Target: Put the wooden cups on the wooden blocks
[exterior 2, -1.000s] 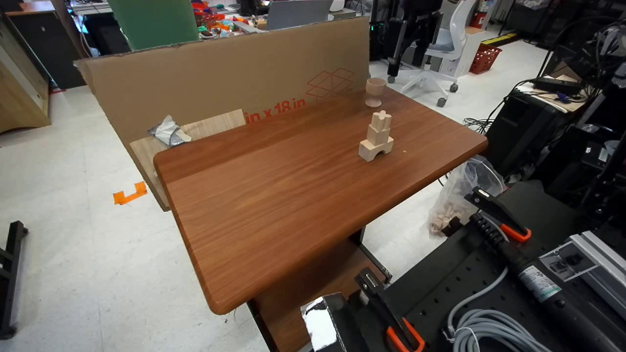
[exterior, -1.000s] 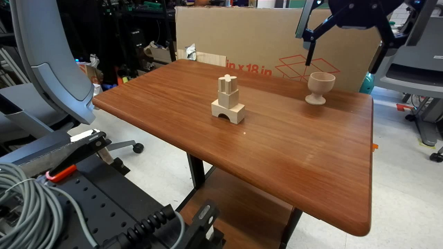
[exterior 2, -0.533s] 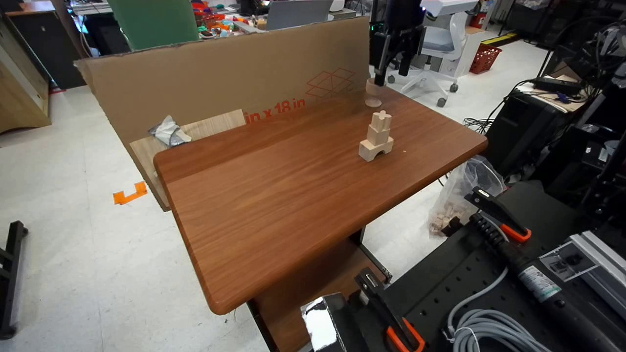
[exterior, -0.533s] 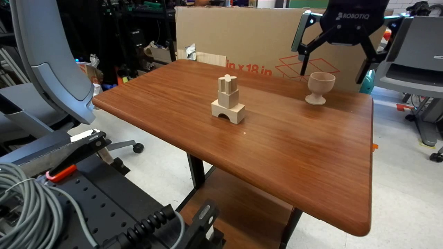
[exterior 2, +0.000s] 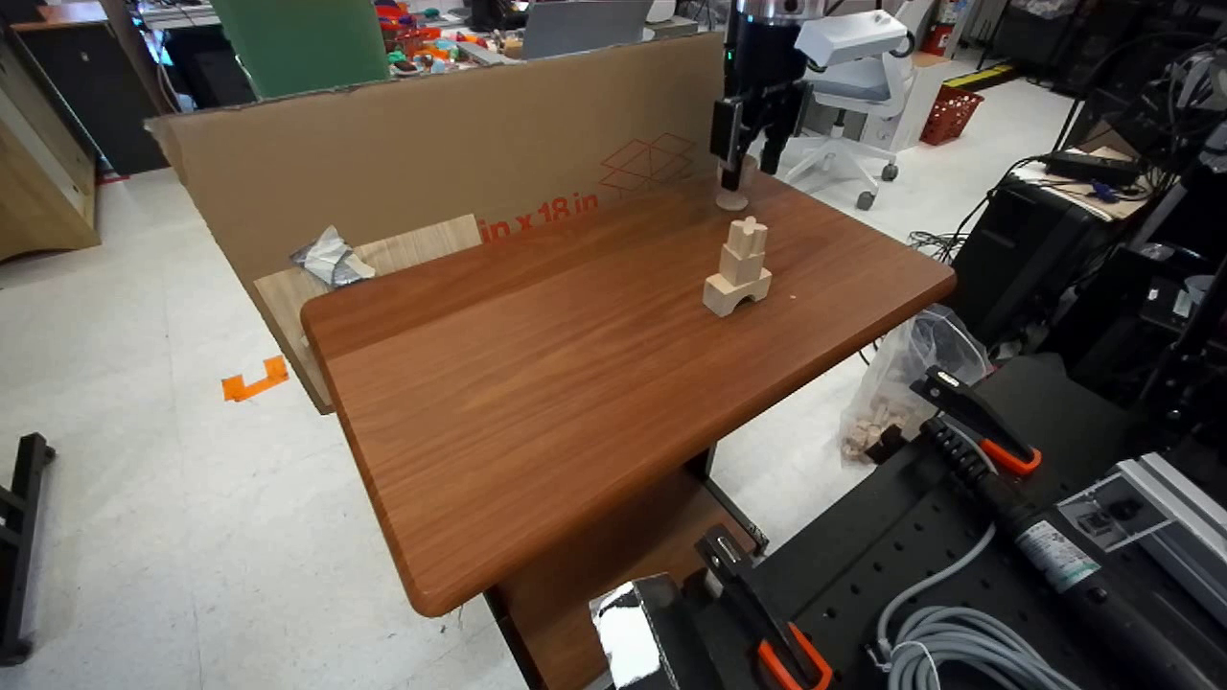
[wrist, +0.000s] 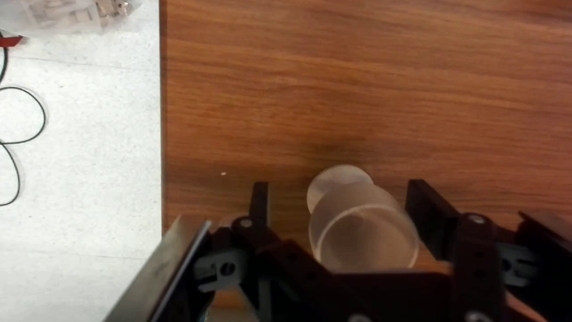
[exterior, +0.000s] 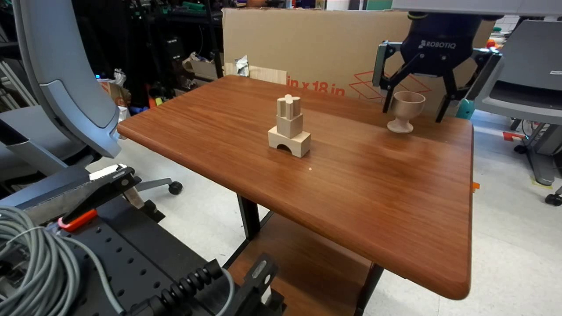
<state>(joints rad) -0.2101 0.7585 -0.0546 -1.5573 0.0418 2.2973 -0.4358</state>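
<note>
The gripper [exterior: 412, 115] has a rounded black housing [exterior: 443, 33] with white ROBOTIQ lettering [exterior: 439, 45]. Below the housing come angular black links [exterior: 401, 73] with round silver screws [wrist: 246, 222], grey metal brackets [wrist: 211, 264] with dark holes, and slim black fingers [exterior: 387, 102]. Above the housing sit a silver collar [exterior 2: 781, 9] and a white, box-like casing [exterior 2: 853, 38] with a thin dark cable [exterior 2: 911, 44].

Reads as a robotics lab: ROBOTIQ-marked hand [exterior: 413, 112], perforated black platform [exterior 2: 901, 527] with orange-handled clamps [exterior 2: 966, 408] and coiled grey cable [exterior: 55, 265], wheeled office chair [exterior: 70, 101], orange tape [exterior 2: 276, 370] and yellow-black stripe [exterior 2: 978, 76] on pale floor [exterior 2: 115, 527].
</note>
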